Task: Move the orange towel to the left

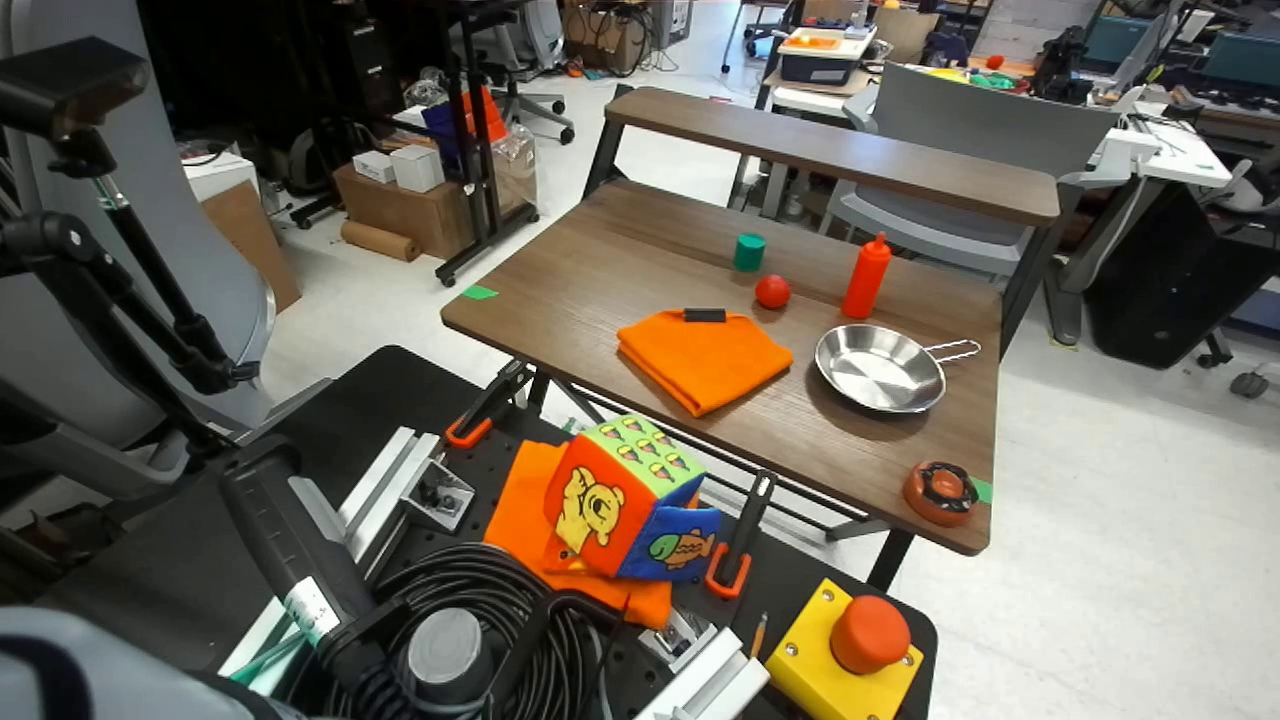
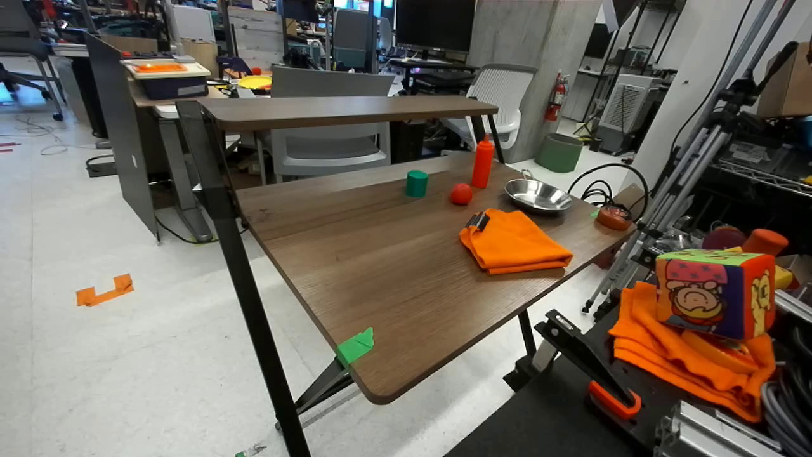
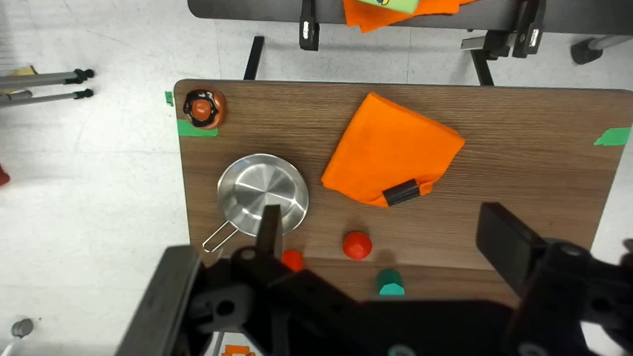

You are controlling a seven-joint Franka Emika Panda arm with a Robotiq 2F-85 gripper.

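The orange towel (image 1: pixel 705 362) lies folded flat on the brown table, near the edge facing the black bench. A black clip (image 1: pixel 705 315) grips one of its edges. The towel (image 2: pixel 517 241) also shows in an exterior view with the clip at its far-left corner. In the wrist view the towel (image 3: pixel 393 148) lies beyond the fingertips. My gripper (image 3: pixel 383 222) is wide open with nothing between its fingers, high above the table. The gripper does not show in either exterior view.
A metal pan (image 1: pixel 880 370), red-orange bottle (image 1: pixel 868 278), red ball (image 1: pixel 772 292) and green cylinder (image 1: pixel 749 252) stand near the towel. A brown-orange ring-shaped object (image 1: pixel 940 493) sits at a corner. A raised shelf (image 1: pixel 830 150) spans the table's far side.
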